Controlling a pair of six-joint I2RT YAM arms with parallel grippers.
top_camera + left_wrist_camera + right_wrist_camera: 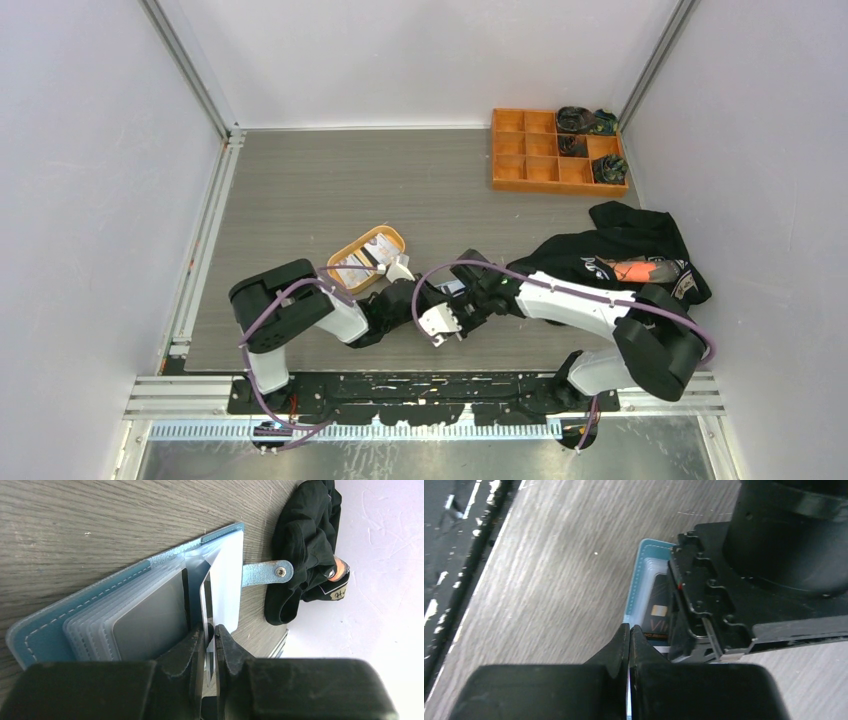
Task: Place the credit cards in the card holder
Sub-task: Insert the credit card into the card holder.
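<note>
The card holder [40, 640] is seen lying open on the grey wood-grain table [350, 190], at the near middle, between the two claws. Its cover is shown as grainy blue leatherette with pale stitching, rounded at the corners. A fan of frosted clear pockets is spread inside, and a flat matte grey card [150, 625] is lodged in the top one. A black card [658, 610] with a gold chip is glimpsed from the right wrist. The snap tab [265, 573] is stretched out flat towards 3 o'clock.

The left gripper [210, 647] is narrowed to a sliver, and one thin translucent pocket leaf is pinched. The right gripper [629, 645] is pressed fully together on a pale card [628, 707], seen edge-on.

At 10 o'clock of the holder, more credit cards [365, 262] are heaped in a smooth orange oval tray [340, 252]. A crumpled black cloth [630, 250] is bunched at 3 o'clock.
</note>
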